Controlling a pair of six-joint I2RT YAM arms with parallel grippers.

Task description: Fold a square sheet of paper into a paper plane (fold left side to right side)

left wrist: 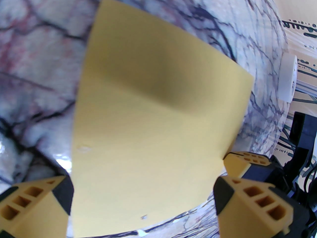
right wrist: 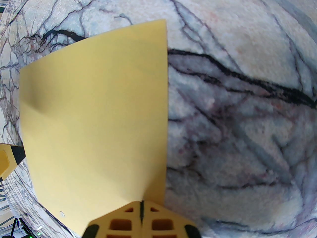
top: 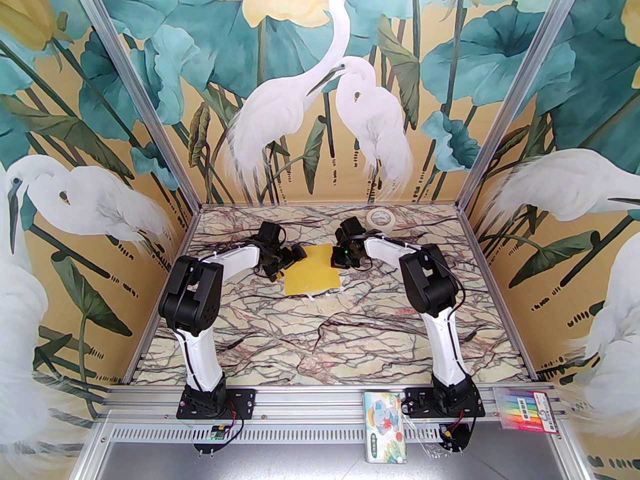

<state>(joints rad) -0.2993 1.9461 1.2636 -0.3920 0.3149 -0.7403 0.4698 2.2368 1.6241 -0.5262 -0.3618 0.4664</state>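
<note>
Square sheet of paper (top: pixel 312 270) is laid flat on the marble table (top: pixel 310 338). Its right edge is apparently pinched by the fully closed right gripper (right wrist: pixel 141 204) as an anchor. At its left, the left gripper (left wrist: pixel 142 191) is held wide open, empty, ready for folding.

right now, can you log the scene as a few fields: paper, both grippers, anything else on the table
paper: square sheet of paper, yellow, unfolded, lying on the marble table between the two arms
left gripper: open, fingers astride one edge of the sheet; contact cannot be told
right gripper: shut, fingertips meeting on the sheet's opposite edge, apparently pinching it
other: cream tape roll at the table's far edge, apart from the sheet
fold: not yet made
</note>
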